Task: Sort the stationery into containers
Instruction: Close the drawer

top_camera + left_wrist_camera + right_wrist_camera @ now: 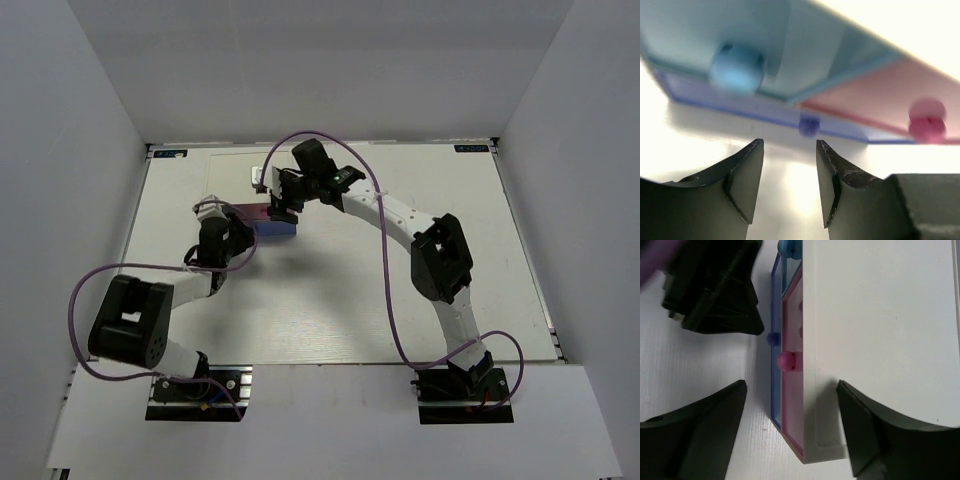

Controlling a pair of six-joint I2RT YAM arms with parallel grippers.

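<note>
Nearest us, the left gripper [789,150] hangs low over the table, jaws partly open and empty, lined up on the small purple knob [809,125] of the purple drawer [740,102]. This is the lowest of the three, with the light blue drawer [805,45] and the pink drawer [890,95] side by side above it. We judge the knob the weak point: it is tiny and round, and fingers closing a little off-centre could slide off it or nudge the pink knob [927,120] instead. A pull could also drag the whole white-topped box [880,315] across the table rather than open the drawer. Just beyond, the right gripper [790,390] straddles the box's near corner with jaws wide and gripping nothing. One finger is over the white top and the other is out in front of the drawer faces. We cannot tell whether it presses on the box. That outer finger may stand in the path of an opening drawer, and the two grippers sit near enough to knock together. The box lies left of centre toward the far side of the table, between them. We cannot make out the stationery in any view. The table [320,310] is matte white with a fine ribbed grain, plain white walls [330,60] enclose it, and a purple cable [100,275] loops off each arm.
</note>
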